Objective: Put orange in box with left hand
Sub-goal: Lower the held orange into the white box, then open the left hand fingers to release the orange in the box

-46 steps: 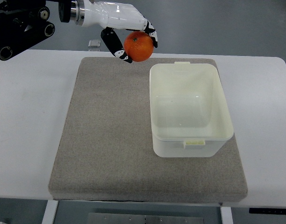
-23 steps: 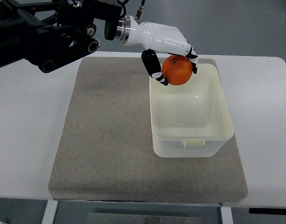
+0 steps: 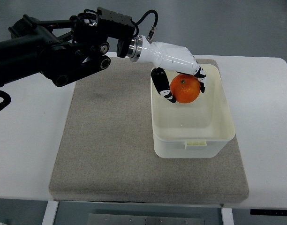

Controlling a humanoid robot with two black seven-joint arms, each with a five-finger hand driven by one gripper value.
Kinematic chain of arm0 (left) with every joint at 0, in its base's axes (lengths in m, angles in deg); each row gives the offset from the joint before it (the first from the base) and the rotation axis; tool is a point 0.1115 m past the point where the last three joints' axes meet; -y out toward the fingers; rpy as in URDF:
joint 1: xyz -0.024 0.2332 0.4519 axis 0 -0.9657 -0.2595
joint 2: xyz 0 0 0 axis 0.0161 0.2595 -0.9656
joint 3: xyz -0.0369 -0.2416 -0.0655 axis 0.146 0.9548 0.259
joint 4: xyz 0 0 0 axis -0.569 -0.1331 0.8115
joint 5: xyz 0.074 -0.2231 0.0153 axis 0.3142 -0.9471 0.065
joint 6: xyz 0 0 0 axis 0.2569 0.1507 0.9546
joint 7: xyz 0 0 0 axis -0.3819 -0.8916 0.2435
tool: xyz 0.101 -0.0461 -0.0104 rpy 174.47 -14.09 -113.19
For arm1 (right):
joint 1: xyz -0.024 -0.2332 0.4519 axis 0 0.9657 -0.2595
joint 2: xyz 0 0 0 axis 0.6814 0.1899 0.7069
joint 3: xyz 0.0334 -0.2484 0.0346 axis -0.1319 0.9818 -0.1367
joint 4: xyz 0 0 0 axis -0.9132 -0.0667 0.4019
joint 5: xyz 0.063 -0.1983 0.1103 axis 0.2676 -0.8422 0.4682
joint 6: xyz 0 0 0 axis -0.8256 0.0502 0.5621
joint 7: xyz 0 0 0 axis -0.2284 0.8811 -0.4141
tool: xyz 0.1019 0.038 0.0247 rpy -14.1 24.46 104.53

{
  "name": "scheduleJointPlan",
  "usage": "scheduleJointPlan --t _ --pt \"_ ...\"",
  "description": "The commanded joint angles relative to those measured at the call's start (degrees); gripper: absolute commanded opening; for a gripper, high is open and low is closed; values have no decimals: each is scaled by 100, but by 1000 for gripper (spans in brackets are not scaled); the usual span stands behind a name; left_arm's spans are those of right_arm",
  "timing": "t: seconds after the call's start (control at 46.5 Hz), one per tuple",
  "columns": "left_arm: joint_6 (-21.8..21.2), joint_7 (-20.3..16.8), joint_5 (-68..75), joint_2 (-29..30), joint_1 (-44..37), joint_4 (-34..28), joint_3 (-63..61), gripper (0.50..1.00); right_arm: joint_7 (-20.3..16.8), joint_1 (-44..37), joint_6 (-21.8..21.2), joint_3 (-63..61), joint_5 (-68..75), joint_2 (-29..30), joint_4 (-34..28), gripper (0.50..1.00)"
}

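Orange [image 3: 185, 88], round and bright, sitting in the curled fingers [image 3: 162, 87] of the left hand [image 3: 177, 70], hanging over the open top of the box [image 3: 190, 140], toward its far half and not yet resting on the bottom. Fingers wrapping narrowly around the fruit from above and from both sides, dark pads pressing its left flank and its right edge, white palm covering the top. Box standing upright on the grey felt mat [image 3: 101, 154], mat lying on the white table [image 3: 21, 140], nothing else showing inside the pale plastic walls. Likely handling as a firm, moderately light ball: skin slightly dimpled, so probably gripping well, yet prone to rolling once freed. Best held across the widest girth with pads on opposite sides, as appearing now. Judging from this, calling for lowering closer to the bottom before spreading the fingers, to spare a bounce against the thin walls. Right arm not showing anywhere. Black left arm [image 3: 49, 47] reaching in from the left edge.
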State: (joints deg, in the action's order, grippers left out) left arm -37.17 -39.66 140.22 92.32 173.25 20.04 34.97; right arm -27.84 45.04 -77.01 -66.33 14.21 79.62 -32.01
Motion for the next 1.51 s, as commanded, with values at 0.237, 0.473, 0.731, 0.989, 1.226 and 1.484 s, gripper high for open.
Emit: scheduleJointPlan --t 0.237,0.473,0.731,0.989,1.226,1.484 --pt "-136 0 37 -166 -128 -79 -18 500 0 -1 5 -6 0 0 0 926" --pt "-145 0 19 -166 -181 -70 -18 500 0 -1 5 3 9 0 0 926" --pt "-145 0 46 -166 -287 -88 -44 500 0 -1 5 3 0 0 0 926" --pt "-145 0 19 -158 -304 -79 -26 500 0 7 5 3 0 0 0 926" --pt "-206 0 -60 -166 -427 -79 -9 690 0 -1 -4 3 9 0 0 926" --pt "-593 0 -51 -166 -498 -79 -26 731 0 -1 -4 3 0 0 0 926"
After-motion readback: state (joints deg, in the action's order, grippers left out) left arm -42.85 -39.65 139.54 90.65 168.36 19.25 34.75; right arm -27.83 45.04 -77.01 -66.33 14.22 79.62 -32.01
